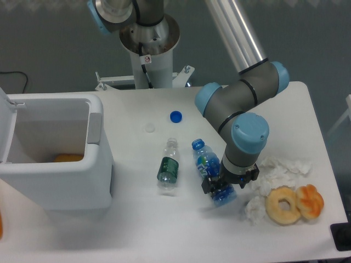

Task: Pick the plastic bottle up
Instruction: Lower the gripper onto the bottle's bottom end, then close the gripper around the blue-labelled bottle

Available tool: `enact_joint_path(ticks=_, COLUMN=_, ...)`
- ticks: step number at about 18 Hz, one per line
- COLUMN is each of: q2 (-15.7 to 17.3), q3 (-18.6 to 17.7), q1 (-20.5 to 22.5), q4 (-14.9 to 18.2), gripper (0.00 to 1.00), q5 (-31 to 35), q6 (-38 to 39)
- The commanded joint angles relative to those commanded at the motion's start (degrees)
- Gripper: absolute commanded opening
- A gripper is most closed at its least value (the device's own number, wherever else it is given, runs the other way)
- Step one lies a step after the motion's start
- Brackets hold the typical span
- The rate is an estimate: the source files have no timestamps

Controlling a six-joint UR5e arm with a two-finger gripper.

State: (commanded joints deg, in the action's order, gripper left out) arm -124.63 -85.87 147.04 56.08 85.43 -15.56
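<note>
Gripper [220, 185]: down on the lower half of the bottle; grip not clear.
Bottle [205, 163]: lying flat, cap away from the gripper.
Doughnut [283, 205]: right of the gripper.

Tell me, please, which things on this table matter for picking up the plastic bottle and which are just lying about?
Part of the job:
- plastic bottle, blue-capped, lying on its side
- gripper, down over its lower end

Just lying about:
- smaller uncapped bottle
- loose blue cap
- white bin
- crumpled tissues
- two doughnuts
</note>
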Motion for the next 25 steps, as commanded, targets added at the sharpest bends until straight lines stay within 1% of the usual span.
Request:
enact_joint_path(ticks=12, q2=-1.4, q3=-0.4, q1=0.0, q4=-1.2, gripper=1.00, q5=0.1, q6=-2.1)
enact_joint_path(ticks=18, q2=-1.4, q3=-0.6, q1=0.0, q4=-1.3, gripper=1.00, q5=0.1, q6=-2.5)
enact_joint_path(ticks=21, q2=-1.4, q3=-0.6, q1=0.0, q4=-1.2, gripper=0.96, q5=0.1, q6=-2.5)
enact_joint_path(ticks=25, q2=-1.4, q3=-0.6, q1=0.0, q4=-1.3, gripper=0.96, q5=0.0, q6=-2.5)
